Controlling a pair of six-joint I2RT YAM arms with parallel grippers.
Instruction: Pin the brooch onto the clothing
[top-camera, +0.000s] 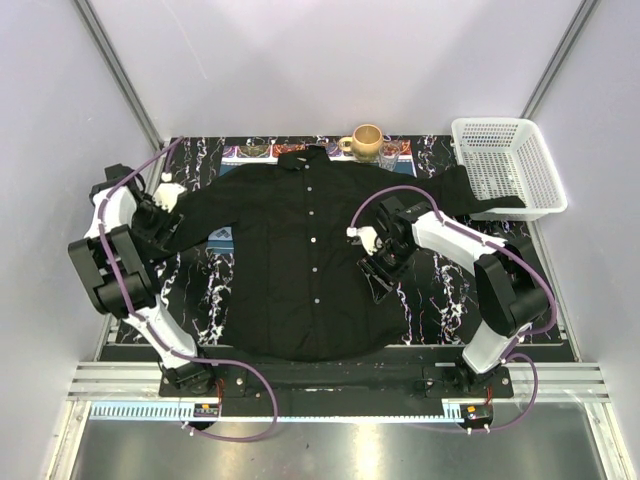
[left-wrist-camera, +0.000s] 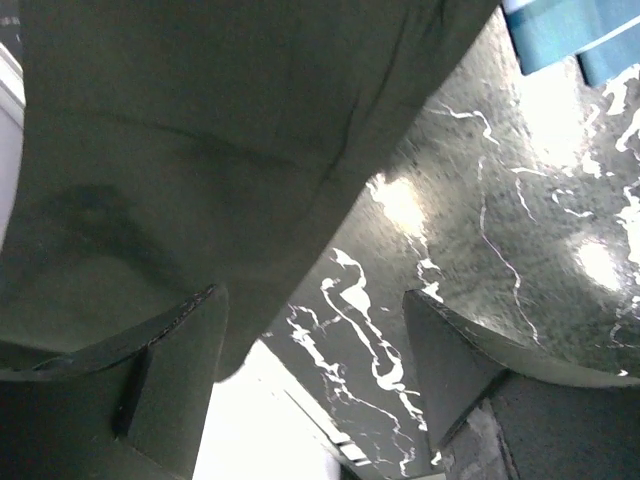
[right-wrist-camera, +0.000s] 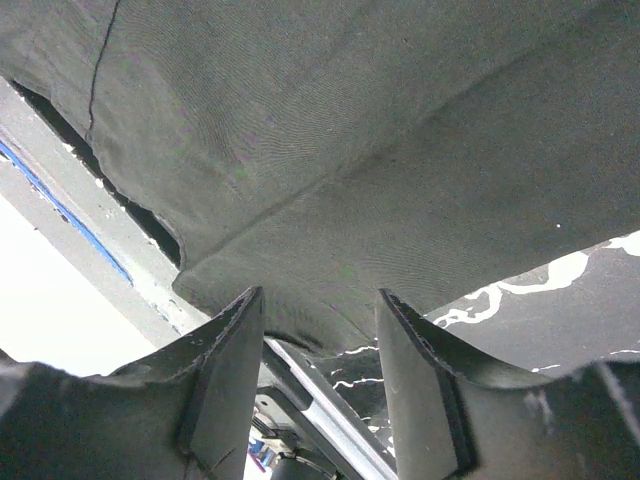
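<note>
– Top external view: how far along is the pinning?
– A black shirt (top-camera: 290, 270) lies flat across the middle of the marbled table (top-camera: 440, 300), collar toward the far edge. I judge the pinning not yet done: no brooch shows for certain on the cloth or in either gripper.
– And the grippers?
– The left gripper (left-wrist-camera: 312, 300) is spread, holding nothing, beside a sleeve (left-wrist-camera: 200, 150) near the table's left edge. The right gripper (right-wrist-camera: 320, 300) has its jaws parted at the shirt's right side, nothing pinched.
– What is unclear?
– A pale speck (top-camera: 351, 232) by the right arm may be the brooch or arm hardware; too small to tell
</note>
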